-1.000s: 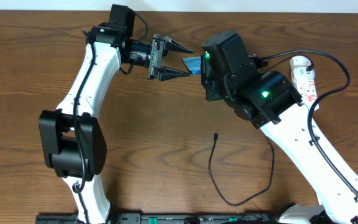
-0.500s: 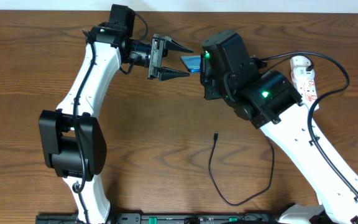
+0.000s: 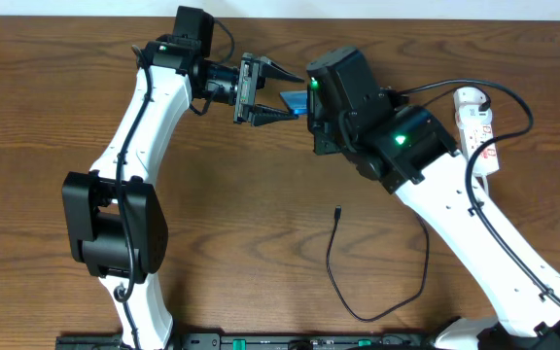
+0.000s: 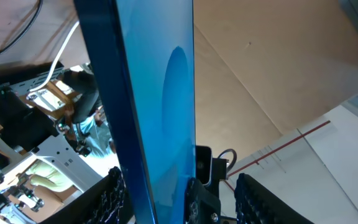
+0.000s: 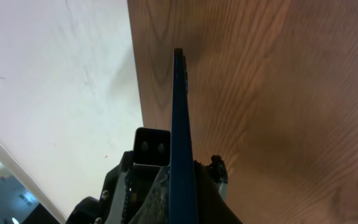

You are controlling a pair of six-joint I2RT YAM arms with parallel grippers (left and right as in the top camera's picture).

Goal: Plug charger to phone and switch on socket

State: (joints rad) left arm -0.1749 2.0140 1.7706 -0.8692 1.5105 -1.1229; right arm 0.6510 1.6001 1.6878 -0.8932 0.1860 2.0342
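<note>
My right gripper (image 5: pixel 182 180) is shut on the phone (image 5: pixel 179 112), a slim blue slab seen edge-on above the wooden table. In the overhead view only a blue corner of the phone (image 3: pixel 300 103) shows past the right wrist, which hides the right fingers. My left gripper (image 3: pixel 290 94) is open, with its two fingers on either side of that corner. In the left wrist view the phone (image 4: pixel 160 93) runs between the open left jaws (image 4: pixel 183 190) without being clamped. The charger (image 3: pixel 338 210) lies loose on the table in front, its black cable looping toward the near edge. The socket (image 3: pixel 476 124) lies at the back right.
The right arm crosses the table from the near right corner and covers part of the socket's cord. The table's back edge (image 3: pixel 406 12) runs close behind both grippers. A black arm cable (image 3: pixel 513 97) arches over the socket.
My right arm has shifted a little left with the phone, bringing its corner further between the open left jaws. The left arm and the charger have hardly moved.
</note>
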